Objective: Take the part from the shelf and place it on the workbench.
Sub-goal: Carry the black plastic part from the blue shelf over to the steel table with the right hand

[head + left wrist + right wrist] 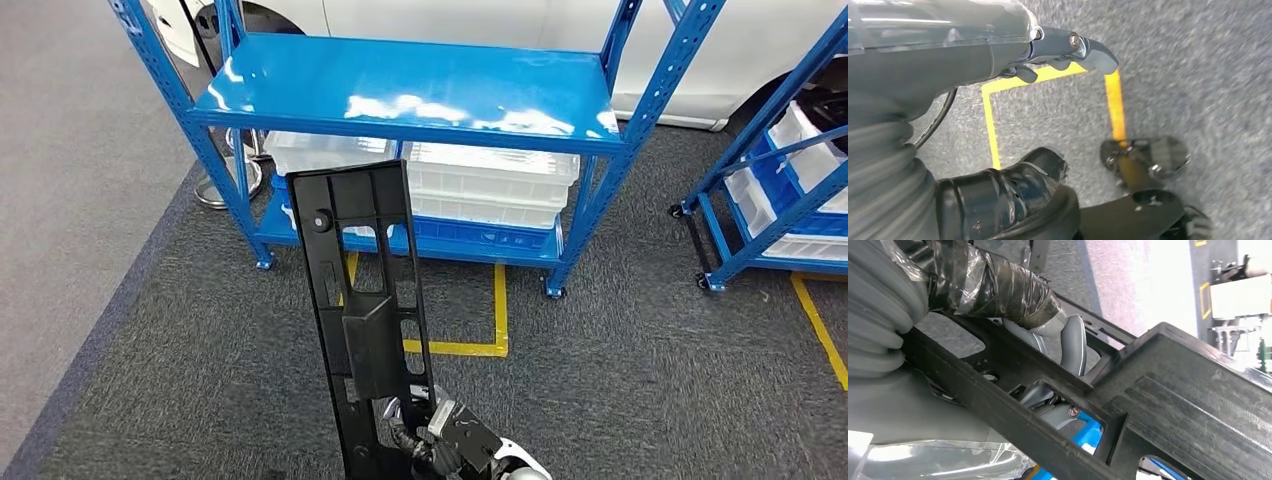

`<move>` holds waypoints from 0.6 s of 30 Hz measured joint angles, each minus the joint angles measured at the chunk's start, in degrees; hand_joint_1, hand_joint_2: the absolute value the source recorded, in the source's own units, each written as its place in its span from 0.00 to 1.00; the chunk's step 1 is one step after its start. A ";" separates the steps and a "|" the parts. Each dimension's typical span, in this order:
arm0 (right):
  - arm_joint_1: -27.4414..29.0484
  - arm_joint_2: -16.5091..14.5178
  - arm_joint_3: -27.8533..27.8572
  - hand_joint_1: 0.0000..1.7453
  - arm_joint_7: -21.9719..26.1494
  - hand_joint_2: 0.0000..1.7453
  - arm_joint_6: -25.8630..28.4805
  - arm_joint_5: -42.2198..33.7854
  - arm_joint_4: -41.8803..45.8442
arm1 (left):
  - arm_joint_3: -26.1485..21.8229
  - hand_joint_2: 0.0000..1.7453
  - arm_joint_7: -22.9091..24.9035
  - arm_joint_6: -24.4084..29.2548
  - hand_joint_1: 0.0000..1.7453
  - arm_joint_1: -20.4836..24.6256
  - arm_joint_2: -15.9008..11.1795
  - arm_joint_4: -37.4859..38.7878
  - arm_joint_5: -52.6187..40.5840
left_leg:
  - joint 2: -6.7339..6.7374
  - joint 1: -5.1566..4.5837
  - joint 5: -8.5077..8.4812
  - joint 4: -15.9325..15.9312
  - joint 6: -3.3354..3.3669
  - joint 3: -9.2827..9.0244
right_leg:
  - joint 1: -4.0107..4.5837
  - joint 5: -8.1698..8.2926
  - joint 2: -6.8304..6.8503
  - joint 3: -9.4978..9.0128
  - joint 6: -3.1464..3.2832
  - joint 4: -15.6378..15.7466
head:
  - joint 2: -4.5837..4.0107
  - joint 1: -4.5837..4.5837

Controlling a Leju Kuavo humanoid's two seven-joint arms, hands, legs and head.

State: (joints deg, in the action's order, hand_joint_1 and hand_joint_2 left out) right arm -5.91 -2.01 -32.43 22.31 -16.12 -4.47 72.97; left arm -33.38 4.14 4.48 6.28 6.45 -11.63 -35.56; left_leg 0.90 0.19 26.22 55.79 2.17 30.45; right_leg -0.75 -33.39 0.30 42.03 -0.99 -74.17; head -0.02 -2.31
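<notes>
Part stands upright, gripped by the right hand; left hand hangs empty, fingers apart

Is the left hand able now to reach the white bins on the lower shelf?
Probably not: the left hand hangs empty over the carpet, and the white bins sit under the blue shelf top, across open floor.

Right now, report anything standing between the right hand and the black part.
Nothing does: the right hand already holds the black part near its lower end, fingers wrapped through its openings. The part stands upright before the blue shelf.
</notes>
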 joint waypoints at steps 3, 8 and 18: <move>0.03 0.53 -0.38 0.97 0.04 1.00 0.73 1.13 0.34 | 0.00 1.00 -0.01 -0.03 0.00 -0.02 0.00 0.00 -0.09 | 0.00 -0.04 -1.43 0.96 -0.28 2.89 | -0.03 3.62 -0.01 -2.65 -0.05 -1.04 | 0.01 0.02; -0.07 1.14 -1.13 0.97 0.63 1.00 2.40 3.84 2.02 | -0.01 1.00 -0.02 -0.19 0.00 -0.10 0.00 0.00 -0.36 | -0.06 -0.14 -3.17 2.96 -1.51 6.14 | 0.45 1.98 -0.15 -13.62 0.79 14.42 | 0.00 0.06; -0.13 2.29 -3.76 0.97 0.95 1.00 3.80 6.65 3.44 | -0.21 1.00 0.20 -0.63 0.00 -0.52 -0.04 0.01 -1.08 | -0.53 0.46 6.21 18.27 -3.76 7.90 | 0.59 7.46 0.35 -6.75 3.07 15.31 | 0.00 0.19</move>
State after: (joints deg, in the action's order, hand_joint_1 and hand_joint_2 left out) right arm -6.04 0.28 -36.18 23.26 -12.32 2.18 76.41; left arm -33.58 4.33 3.85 5.76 6.40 -11.62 -36.64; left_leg 0.38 0.65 32.42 74.06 -1.60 38.35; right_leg -0.16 -25.93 0.65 35.27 2.08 -58.86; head -0.01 -2.13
